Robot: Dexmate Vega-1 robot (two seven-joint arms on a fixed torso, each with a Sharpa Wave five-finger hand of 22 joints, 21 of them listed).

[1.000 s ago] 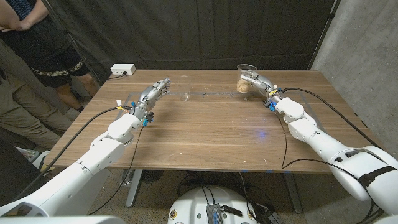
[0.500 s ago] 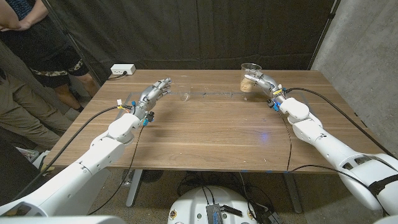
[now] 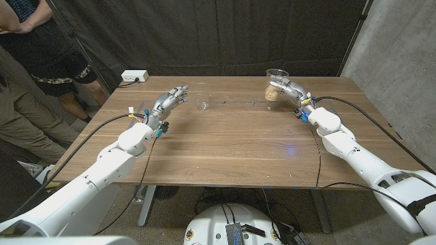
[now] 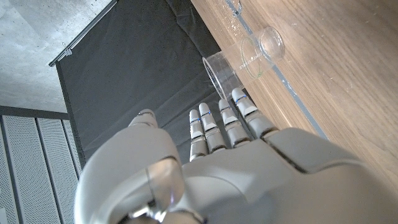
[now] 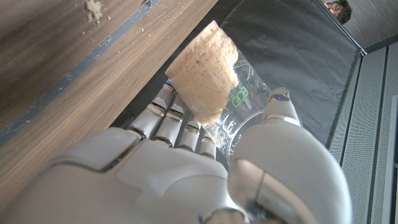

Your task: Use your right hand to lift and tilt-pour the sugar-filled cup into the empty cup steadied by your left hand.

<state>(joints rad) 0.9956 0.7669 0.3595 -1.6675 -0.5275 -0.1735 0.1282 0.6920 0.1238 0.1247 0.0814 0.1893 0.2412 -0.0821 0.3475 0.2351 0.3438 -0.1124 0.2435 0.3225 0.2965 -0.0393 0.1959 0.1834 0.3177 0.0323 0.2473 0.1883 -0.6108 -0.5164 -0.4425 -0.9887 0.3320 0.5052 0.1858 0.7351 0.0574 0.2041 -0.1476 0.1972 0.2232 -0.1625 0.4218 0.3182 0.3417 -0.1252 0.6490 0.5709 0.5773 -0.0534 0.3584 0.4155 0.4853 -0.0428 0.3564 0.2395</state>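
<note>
Item: clear plastic cup of brown sugar [image 3: 274, 85] — gripped in my right hand [image 3: 289, 91], raised at the table's far right. Empty clear cup [image 3: 202, 104] — far centre-left, my left hand [image 3: 168, 102] beside it, fingers extended, contact unclear. Advice: carry across level, tilt slowly.

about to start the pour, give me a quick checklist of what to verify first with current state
1. Right hand grips the sugar-filled cup: ok, fingers wrap it in the right wrist view.
2. Sugar-filled cup is off the table: ok, it looks lifted in the head view.
3. Sugar is inside the cup: ok, though a few crumbs lie on the wood.
4. Left hand steadies the empty cup: cannot tell, the fingers reach toward it but contact is unclear in the left wrist view.
5. Empty cup stands upright: ok, it stands on its base on the table.
6. Sugar-filled cup is over the empty cup: not ok, they sit well apart.
</note>
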